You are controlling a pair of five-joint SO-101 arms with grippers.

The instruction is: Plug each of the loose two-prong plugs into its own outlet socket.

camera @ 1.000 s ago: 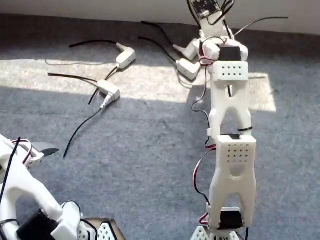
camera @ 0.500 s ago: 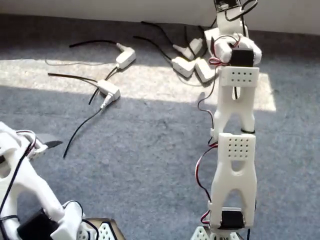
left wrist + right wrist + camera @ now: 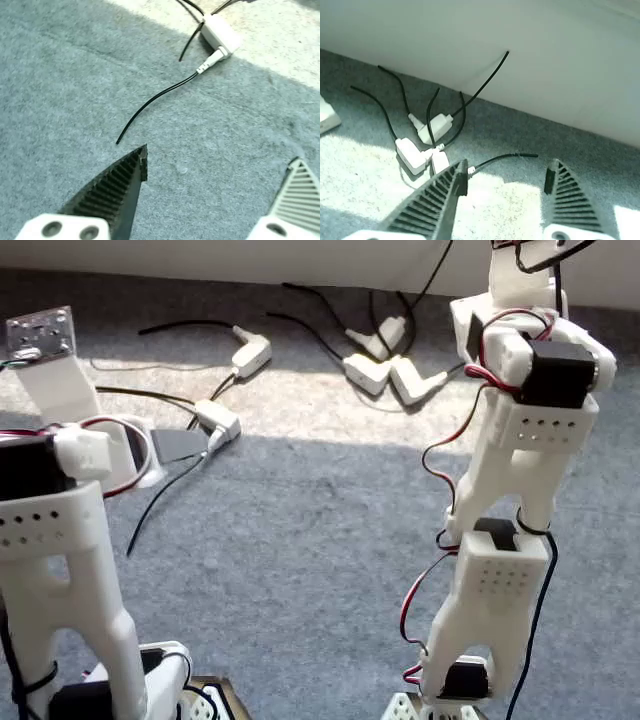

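Observation:
Two groups of white plug and socket pieces with black cords lie on the grey carpet. The left group has one piece farther back and one nearer, which also shows as a white block with a small connector at its end. The right group is three pieces close together, also seen near the wall. My left gripper hangs open above the carpet, short of the nearer left piece; its dark finger sits near the loose end of that piece's cord. My right gripper is open, raised, and holds nothing.
A white wall runs along the far edge of the carpet. A loose black cord trails from the nearer left piece. A sunlit strip crosses the carpet. The right arm's white links stand tall on the right side.
The left arm has risen and swung forward toward the left pieces. The right arm has drawn up and to the right, away from the right group, uncovering all three pieces.

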